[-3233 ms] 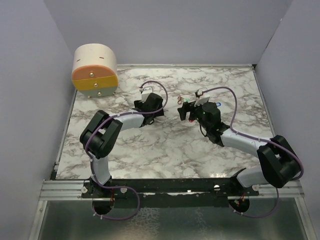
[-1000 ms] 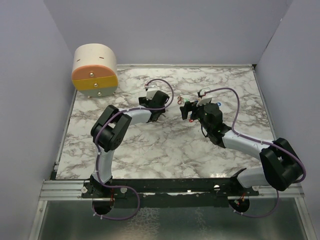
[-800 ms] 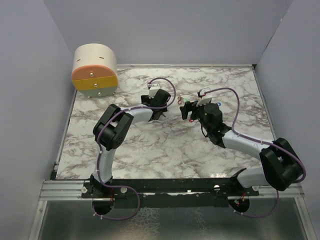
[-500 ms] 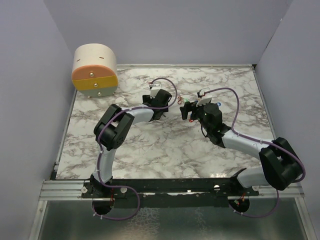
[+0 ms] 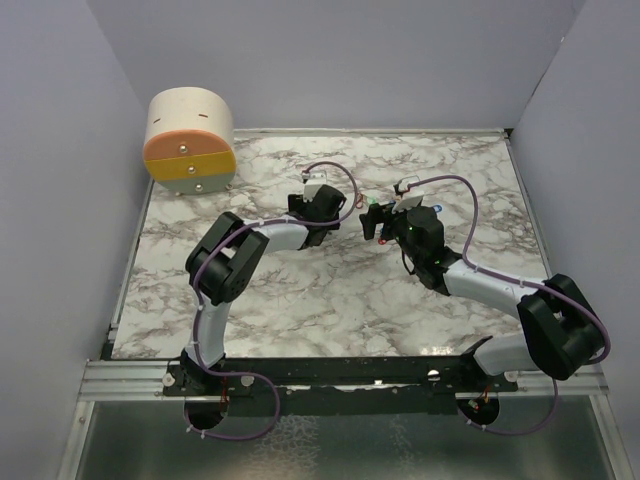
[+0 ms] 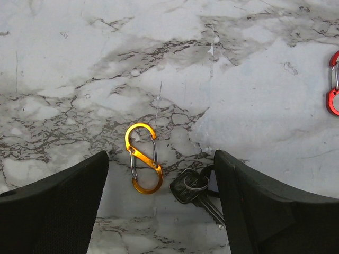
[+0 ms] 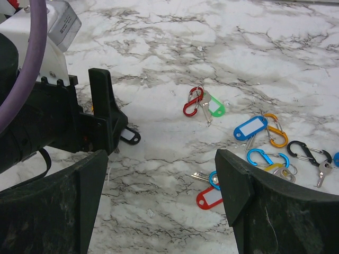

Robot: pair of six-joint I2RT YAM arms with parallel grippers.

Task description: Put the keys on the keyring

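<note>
On the table (image 5: 300, 290) the round box (image 5: 190, 140) stands at the far left corner, well apart from everything else. In the middle of the far half I have the left gripper (image 5: 340, 207) to the left of the right gripper (image 5: 374, 224), the two near each other. Between the fingers of the left gripper a clip (image 6: 143, 158) lies on the table, with a metal key (image 6: 192, 186) just beside it on the right. A second clip (image 6: 332, 90) lies well apart to the right, and a key tag (image 7: 214, 108) touches it. Further right in the right wrist view a group of tags and clips (image 7: 250, 127) lies close together, and a single tag (image 7: 210, 198) lies in front of this group.
</note>
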